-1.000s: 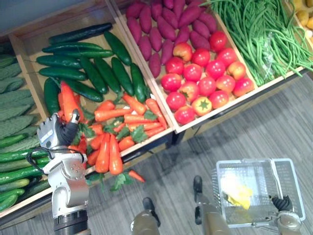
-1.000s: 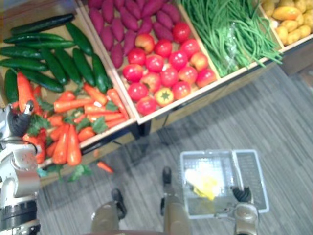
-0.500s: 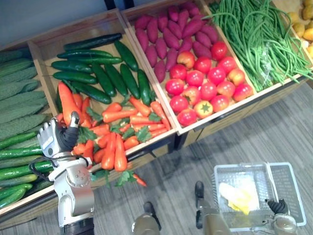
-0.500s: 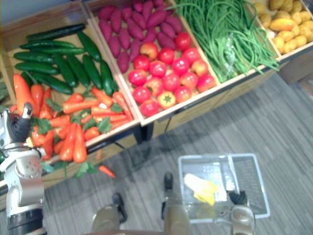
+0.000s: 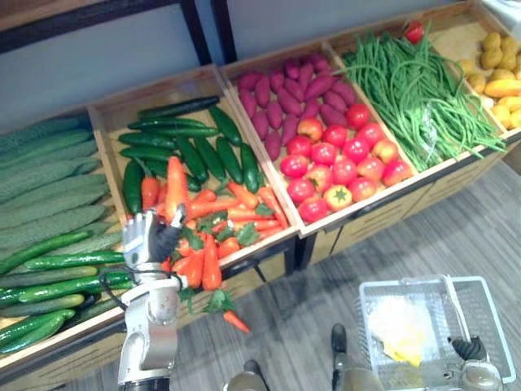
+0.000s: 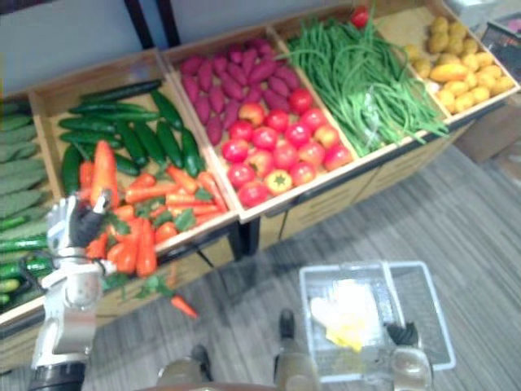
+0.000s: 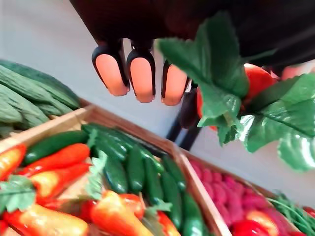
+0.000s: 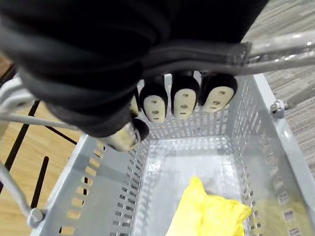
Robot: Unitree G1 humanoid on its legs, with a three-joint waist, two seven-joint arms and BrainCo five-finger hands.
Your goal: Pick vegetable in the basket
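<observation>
Lower left: my left hand (image 5: 151, 236) clamped on a carrot (image 5: 175, 183). Lower right: right hand (image 5: 468, 349) gripping the basket (image 5: 490, 318). By my reading, the transfer remains.

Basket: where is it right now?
In the left eye view the basket hangs at lower right, over the floor in front of the tomatoes, its handle held by the right hand.

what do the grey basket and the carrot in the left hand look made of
Pale grey slotted basket: likely moulded plastic, matt, with regular slots; its handle looks like thick grey plastic. Orange carrot in the left hand: probably plastic imitation, smooth sheen, stiff flat leaves.
</observation>
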